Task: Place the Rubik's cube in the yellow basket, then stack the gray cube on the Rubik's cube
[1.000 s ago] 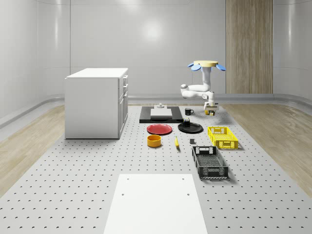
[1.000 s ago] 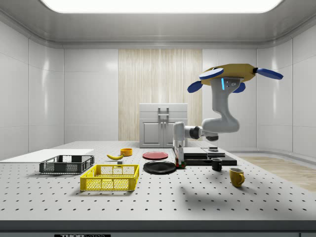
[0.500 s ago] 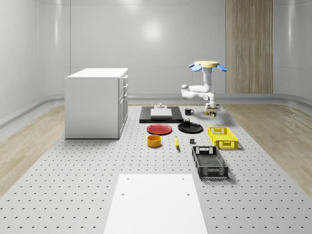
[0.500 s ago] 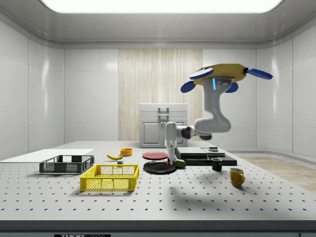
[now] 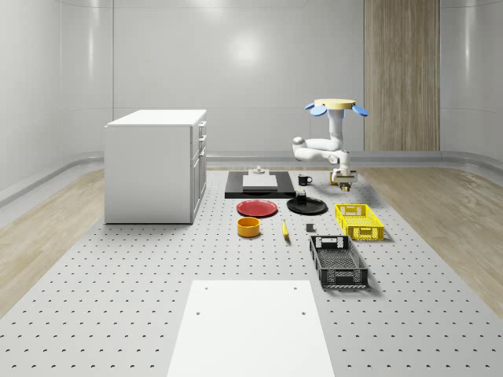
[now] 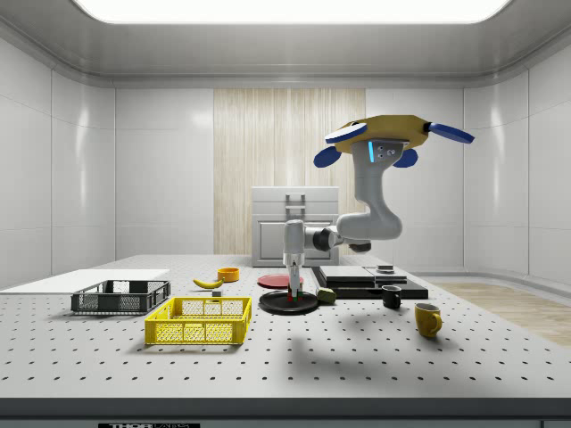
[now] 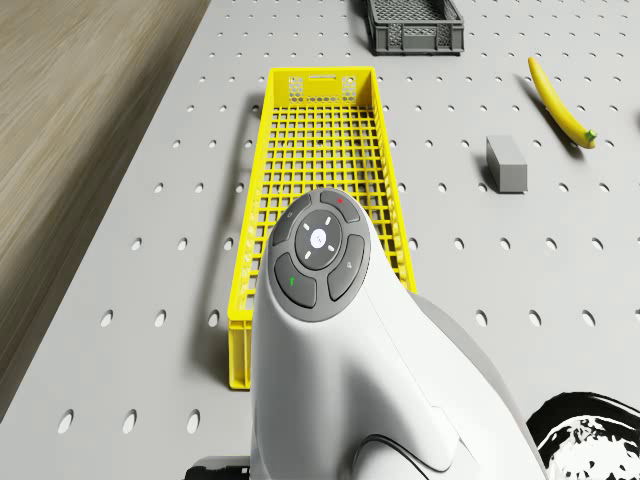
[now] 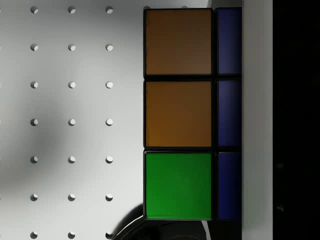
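Presently, the scene reads as follows.

Drone: the quadrotor (image 6: 390, 135) hovers above the far part of the tabletop (image 6: 357, 357), off to the side of the black plate and the black tray; its yellow body and blue rotors stand well clear of everything below.

Arm: the white arm (image 6: 368, 209) drops from the drone's underside, bends at an elbow, runs level toward the side view's left, then turns so the last link points straight down.

End effector: the end effector (image 6: 292, 283) hangs just above the black plate (image 6: 287, 302) in the side view. In the whole-scene view it sits beyond the far end of the yellow basket (image 5: 359, 221). It is clamped on the Rubik's cube.

Rubik's cube: the Rubik's cube (image 8: 192, 114) is held aloft in the end effector; the wrist view shows a column of two orange tiles and a green one, with blue tiles beside them, over perforated tabletop and the plate's rim.

Yellow basket: it rests on the tabletop, lengthwise below the wrist in the drone view (image 7: 322, 190), with nothing in it.

Gray cube: the gray cube (image 7: 507, 163) lies on the tabletop between the yellow basket and the banana (image 7: 561, 103), apart from both.

Other items: a dark gray basket (image 5: 338, 261), a red plate (image 5: 258, 207), an orange bowl (image 5: 248, 227), a black mug (image 6: 391, 297) and a yellow mug (image 6: 427, 319).
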### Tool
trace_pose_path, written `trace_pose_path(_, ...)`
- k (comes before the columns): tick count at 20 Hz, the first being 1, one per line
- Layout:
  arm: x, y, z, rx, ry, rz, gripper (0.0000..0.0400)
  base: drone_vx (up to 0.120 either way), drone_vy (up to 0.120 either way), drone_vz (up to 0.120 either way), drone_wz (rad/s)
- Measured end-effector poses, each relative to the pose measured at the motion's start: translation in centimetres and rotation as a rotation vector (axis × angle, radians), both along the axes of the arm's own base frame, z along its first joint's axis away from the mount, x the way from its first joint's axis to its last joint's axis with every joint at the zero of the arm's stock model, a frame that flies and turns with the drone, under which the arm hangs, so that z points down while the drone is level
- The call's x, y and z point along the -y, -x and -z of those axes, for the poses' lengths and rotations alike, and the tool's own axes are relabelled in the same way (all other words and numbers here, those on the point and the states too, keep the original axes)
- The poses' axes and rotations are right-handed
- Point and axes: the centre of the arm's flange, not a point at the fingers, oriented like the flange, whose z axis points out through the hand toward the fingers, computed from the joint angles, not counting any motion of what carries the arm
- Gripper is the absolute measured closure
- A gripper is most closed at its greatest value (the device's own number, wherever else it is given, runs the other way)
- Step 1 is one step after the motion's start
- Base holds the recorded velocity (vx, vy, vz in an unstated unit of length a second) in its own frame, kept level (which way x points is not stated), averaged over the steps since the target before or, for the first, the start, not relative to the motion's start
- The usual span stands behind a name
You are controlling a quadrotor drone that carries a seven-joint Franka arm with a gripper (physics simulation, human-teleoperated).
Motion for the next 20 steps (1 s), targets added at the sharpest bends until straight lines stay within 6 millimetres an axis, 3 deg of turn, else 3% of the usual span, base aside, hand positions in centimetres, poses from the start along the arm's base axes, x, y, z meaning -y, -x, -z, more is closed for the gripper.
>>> trace_pose_path(20, 0.0, 0.0, 0.0, 0.0, 0.0, 0.0, 0.0075, 0.12, 0.0, 0.0, 0.0)
